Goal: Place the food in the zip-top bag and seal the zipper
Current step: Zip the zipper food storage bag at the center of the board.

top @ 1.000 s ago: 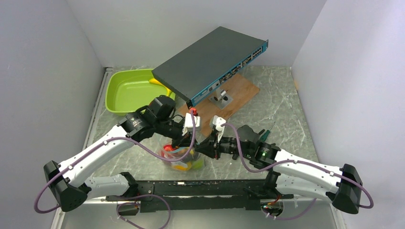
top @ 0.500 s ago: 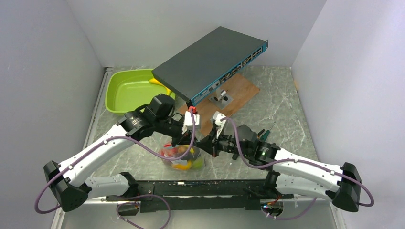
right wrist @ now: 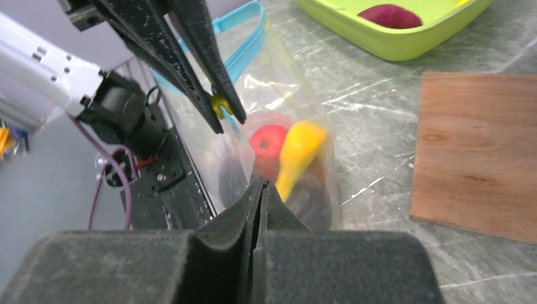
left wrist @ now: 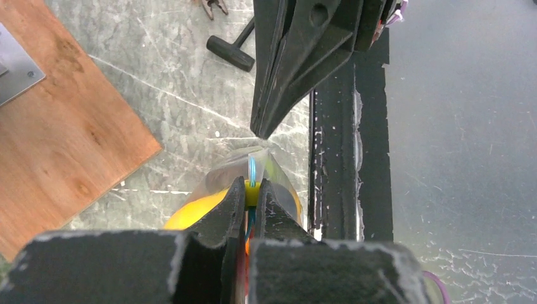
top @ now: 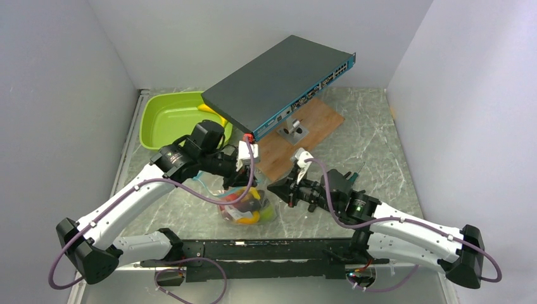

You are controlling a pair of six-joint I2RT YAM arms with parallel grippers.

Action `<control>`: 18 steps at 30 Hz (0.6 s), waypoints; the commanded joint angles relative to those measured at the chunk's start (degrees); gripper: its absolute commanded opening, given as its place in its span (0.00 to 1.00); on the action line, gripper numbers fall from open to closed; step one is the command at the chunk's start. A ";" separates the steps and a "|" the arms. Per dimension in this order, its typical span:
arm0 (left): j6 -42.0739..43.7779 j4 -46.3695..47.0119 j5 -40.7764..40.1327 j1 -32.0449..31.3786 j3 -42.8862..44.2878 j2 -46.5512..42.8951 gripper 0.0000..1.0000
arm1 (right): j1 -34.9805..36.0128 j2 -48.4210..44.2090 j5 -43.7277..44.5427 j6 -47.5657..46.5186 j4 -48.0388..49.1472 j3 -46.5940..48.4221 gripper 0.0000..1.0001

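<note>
The zip-top bag stands on the table between the arms, holding food: a red apple, a yellow banana and darker pieces. My left gripper is shut on the zipper, pinching the yellow slider on the teal strip at the bag's mouth. My right gripper is shut with nothing between its fingers. Its tips hover just off the bag's right corner, apart from it.
A lime-green tray at the back left holds a dark-red piece and a yellow piece. A network switch leans over a wooden board. A small hand tool lies right of the bag. The black base rail runs close along the bag.
My right gripper has shut and moved slightly toward the back of the table. My left gripper, still pinching the zipper, has shifted slightly back.
</note>
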 commanded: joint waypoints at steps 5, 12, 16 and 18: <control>-0.58 0.57 6.22 0.11 1.80 1.23 0.00 | 0.07 1.81 -10.54 -9.86 -6.31 7.55 0.47; -0.27 -0.07 9.19 0.11 2.12 1.06 0.09 | -0.89 3.65 -16.60 -12.48 2.78 3.52 0.49; 0.27 -1.17 9.40 0.15 2.07 1.30 0.16 | -2.91 7.36 -21.20 -14.91 5.87 4.12 0.47; 0.56 -1.51 8.83 0.16 1.75 1.08 0.19 | -3.65 9.03 -21.70 -16.03 4.67 5.18 0.45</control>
